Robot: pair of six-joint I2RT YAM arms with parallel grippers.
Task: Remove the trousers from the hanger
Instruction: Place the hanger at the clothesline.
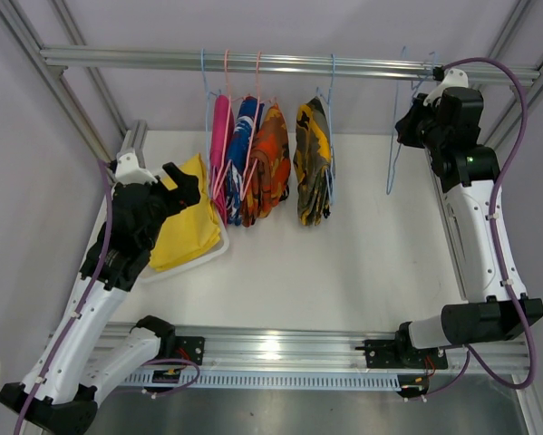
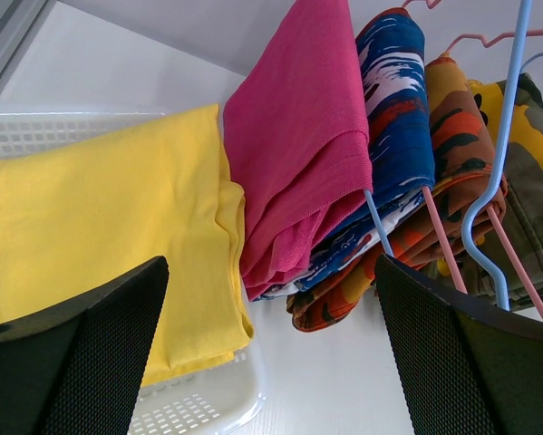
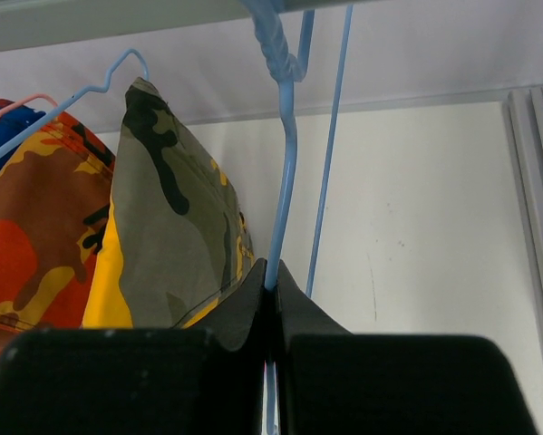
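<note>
The trousers are soft, light cloth, I judge; take hold of one at its folded lower edge. Four hang from the rail (image 1: pixel 280 62): the magenta pair (image 1: pixel 220 136), blue-and-white pair (image 1: pixel 244 154), orange camouflage pair (image 1: pixel 269 159) and yellow-and-dark camouflage pair (image 1: pixel 312 163). The plain yellow pair (image 1: pixel 185 217) lies in the basket (image 1: pixel 212 254). Your left end effector (image 1: pixel 182 184) hovers over the basket, jaws wide apart. Your right end effector (image 3: pixel 273 276), reaching high, is clamped on the empty blue hanger (image 3: pixel 285 181).
</note>
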